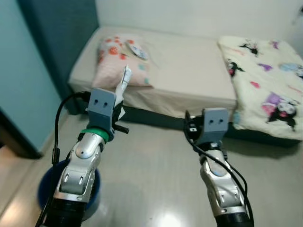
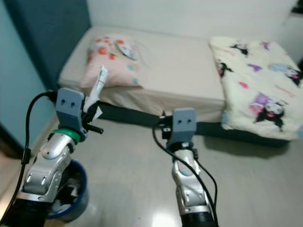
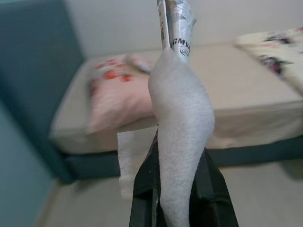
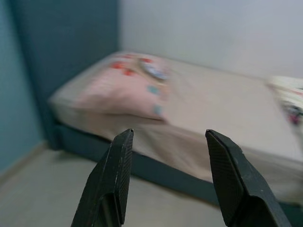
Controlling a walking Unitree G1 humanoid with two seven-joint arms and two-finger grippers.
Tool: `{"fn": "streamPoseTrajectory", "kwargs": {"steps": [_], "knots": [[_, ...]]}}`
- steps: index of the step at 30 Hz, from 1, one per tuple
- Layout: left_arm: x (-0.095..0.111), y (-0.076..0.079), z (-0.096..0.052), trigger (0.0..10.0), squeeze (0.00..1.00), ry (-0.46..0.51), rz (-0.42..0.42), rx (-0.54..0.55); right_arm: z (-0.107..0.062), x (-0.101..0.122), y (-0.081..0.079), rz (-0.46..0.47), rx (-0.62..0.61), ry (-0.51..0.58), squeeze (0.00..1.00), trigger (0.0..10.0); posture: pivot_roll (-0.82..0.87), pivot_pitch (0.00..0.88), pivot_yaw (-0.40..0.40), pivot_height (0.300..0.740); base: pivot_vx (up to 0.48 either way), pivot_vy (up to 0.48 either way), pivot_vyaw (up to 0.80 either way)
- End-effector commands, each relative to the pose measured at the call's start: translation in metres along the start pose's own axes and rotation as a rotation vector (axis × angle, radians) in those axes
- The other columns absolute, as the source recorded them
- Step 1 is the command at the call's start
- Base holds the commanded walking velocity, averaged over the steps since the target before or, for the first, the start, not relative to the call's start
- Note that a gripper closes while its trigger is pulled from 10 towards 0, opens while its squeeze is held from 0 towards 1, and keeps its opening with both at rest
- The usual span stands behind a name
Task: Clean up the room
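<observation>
A low bed [image 1: 189, 71] stands against a white wall [image 1: 199, 14] — a teal wall [image 1: 28, 71] flanks it, and the pale floor [image 1: 156, 179] shows a soft glare.

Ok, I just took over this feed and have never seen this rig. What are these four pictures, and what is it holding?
It is a walking humanoid with two silver arms, each ending in a two-fingered pincer. The two wide pictures come from its head camera, looking down at a bed with a pink pillow, a cartoon blanket, and a blue bin on the floor. The other two come from wrist cameras looking along the fingers. The left pincer is shut on white paper trash. The right pincer is open and holds nothing.
</observation>
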State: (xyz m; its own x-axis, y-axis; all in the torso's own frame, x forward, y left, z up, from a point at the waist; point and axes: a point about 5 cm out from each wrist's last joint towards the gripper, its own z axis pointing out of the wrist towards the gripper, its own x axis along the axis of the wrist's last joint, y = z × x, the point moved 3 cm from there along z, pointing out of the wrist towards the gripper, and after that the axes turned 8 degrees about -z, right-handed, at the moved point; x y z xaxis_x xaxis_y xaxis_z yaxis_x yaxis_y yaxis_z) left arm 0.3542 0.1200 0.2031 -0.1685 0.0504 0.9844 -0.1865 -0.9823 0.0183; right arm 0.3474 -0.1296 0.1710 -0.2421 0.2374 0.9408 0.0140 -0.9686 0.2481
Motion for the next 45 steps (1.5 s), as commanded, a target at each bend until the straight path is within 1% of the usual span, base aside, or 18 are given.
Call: {"fn": "streamPoseTrajectory", "kwargs": {"steps": [1, 20, 28, 31, 33, 35, 37, 45], "knots": [[-0.006, 0.000, -0.001, 10.0, 0.00, -0.025, -0.004, 0.009, -0.001, -0.003, 0.001, -0.013, 0.007, -0.014, 0.00, 10.0, -0.06, 0.045, 0.045, 0.721, 0.000, 0.000, 0.80], [-0.010, -0.001, 0.000, 10.0, 0.00, -0.041, 0.003, 0.026, -0.003, -0.004, -0.001, -0.013, 0.024, -0.018, 0.00, 10.0, -0.06, 0.051, 0.045, 0.721, 0.000, 0.000, 0.80], [-0.011, -0.002, -0.001, 10.0, 0.00, -0.044, -0.002, 0.033, -0.003, -0.006, 0.000, -0.010, 0.018, -0.023, 0.00, 10.0, -0.06, 0.052, 0.043, 0.721, 0.000, 0.000, 0.80], [-0.012, -0.005, 0.000, 10.0, 0.00, -0.042, -0.005, 0.049, -0.003, -0.006, 0.002, -0.006, 0.009, -0.027, 0.00, 10.0, -0.06, 0.052, 0.043, 0.721, 0.000, 0.000, 0.70], [-0.014, -0.011, 0.001, 10.0, 0.00, -0.045, -0.011, 0.088, -0.003, -0.008, 0.003, 0.006, -0.005, -0.033, 0.00, 10.0, -0.06, 0.053, 0.042, 0.721, 0.332, 0.307, 0.00], [-0.014, -0.011, 0.001, 10.0, 0.00, -0.045, -0.011, 0.088, -0.003, -0.008, 0.003, 0.006, -0.005, -0.033, 0.00, 10.0, -0.06, 0.053, 0.042, 0.721, 0.356, 0.319, 0.00], [-0.015, -0.014, 0.003, 10.0, 0.00, -0.050, -0.012, 0.105, -0.003, -0.008, 0.004, 0.009, -0.011, -0.034, 0.00, 10.0, -0.06, 0.053, 0.042, 0.721, 0.369, 0.306, 0.00], [-0.017, -0.013, 0.004, 10.0, 0.00, -0.056, -0.010, 0.098, -0.003, -0.008, 0.006, 0.007, -0.020, -0.032, 0.00, 10.0, -0.06, 0.054, 0.042, 0.721, 0.363, 0.315, 0.00]]}}
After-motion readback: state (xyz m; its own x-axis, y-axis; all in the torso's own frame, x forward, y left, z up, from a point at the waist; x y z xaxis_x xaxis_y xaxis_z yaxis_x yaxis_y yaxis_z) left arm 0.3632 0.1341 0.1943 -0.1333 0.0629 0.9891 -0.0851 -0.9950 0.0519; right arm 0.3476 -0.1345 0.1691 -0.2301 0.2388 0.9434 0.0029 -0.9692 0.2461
